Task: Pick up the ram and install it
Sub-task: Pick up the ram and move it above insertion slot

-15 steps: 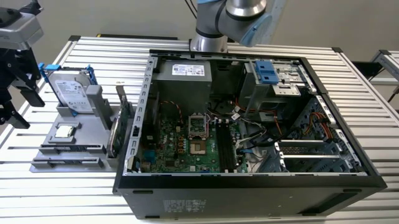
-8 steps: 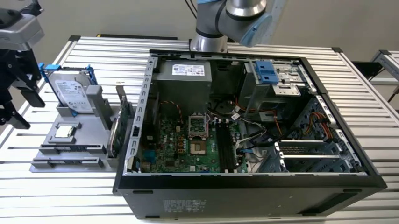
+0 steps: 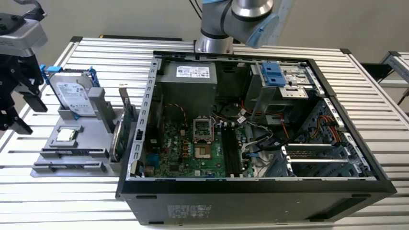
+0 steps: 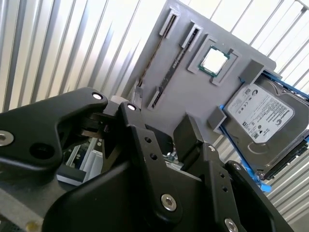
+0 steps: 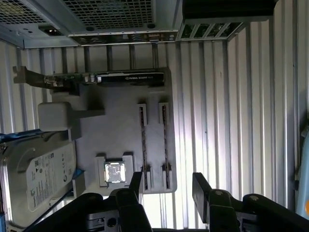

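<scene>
White printed labels sit on the hard drive, on the power supply and on the outer wall of the open case; their print cannot be made out. The surface is a bench of ribbed aluminium slats, with a plain grey wall behind it and the corner of another slatted bench at the exterior view's right. In the first wrist view the jaws stand wide apart and hold nothing: the two black fingers frame a gap through which bare slats and the near edge of the grey holder show. The holder lies below and ahead of the jaws, between them and the case, and nothing on it touches them. The ram, a thin dark stick, stands on edge in a pair of clips on the holder, its near end just ahead of the gap between the jaws. A second stick stands parallel just beside it, in line with one finger. Beside that stick a square chip rests in its own recess, and the hard drive in its blue frame leans further to that side. Beyond the sticks, at the holder's far edge, a green card stands on edge. Inside the case the motherboard lies flat, well apart from the jaws.
</scene>
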